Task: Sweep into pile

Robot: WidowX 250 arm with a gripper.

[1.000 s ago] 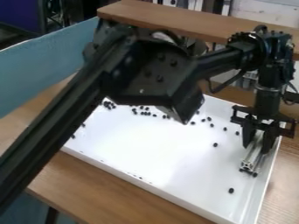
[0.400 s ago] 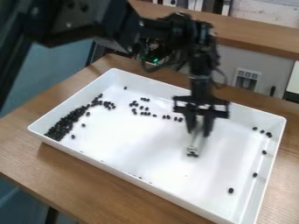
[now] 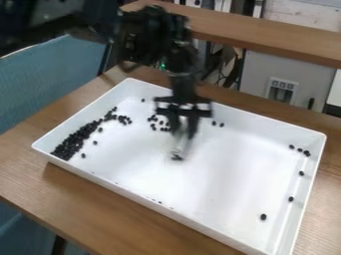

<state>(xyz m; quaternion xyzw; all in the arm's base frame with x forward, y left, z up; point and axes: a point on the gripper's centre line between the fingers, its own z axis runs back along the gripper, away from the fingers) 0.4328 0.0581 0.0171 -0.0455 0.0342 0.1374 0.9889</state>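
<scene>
Sweeping, judged mostly done: jaws parted only by a clamped metal bar (image 3: 180, 145). Pile (image 3: 71, 144), dark beads, well left of jaws, along tray (image 3: 220, 187) wall. Left to gather: cluster (image 3: 160, 127) just beside jaws; stragglers (image 3: 263, 217) well right.

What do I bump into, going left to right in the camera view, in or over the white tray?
Big black pile → hand with silvery bar → two black bits → lone black bit → black bits along the right side
</scene>
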